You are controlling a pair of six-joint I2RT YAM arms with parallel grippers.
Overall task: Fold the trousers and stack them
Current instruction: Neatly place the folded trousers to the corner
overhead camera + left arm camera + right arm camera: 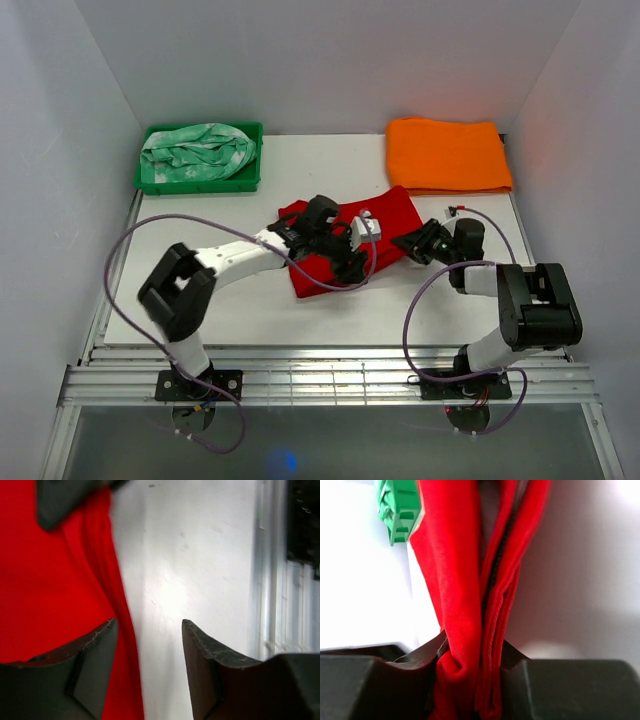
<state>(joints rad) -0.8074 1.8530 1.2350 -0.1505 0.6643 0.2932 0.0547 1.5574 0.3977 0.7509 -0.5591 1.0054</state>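
The red trousers (385,215) lie folded in a compact bundle at the middle of the white table. My left gripper (352,262) hovers over their near edge. In the left wrist view that gripper (150,625) is open, one finger (95,650) over the red trousers (50,580), the other over bare table, nothing between them. My right gripper (408,243) sits at the bundle's right edge. In the right wrist view it (472,647) is shut on several bunched layers of the trousers (455,570).
A green tray (200,186) at the back left holds a mint green and white patterned cloth (195,148); its corner (400,510) shows in the right wrist view. A folded orange cloth (448,155) lies at the back right. White walls enclose the table.
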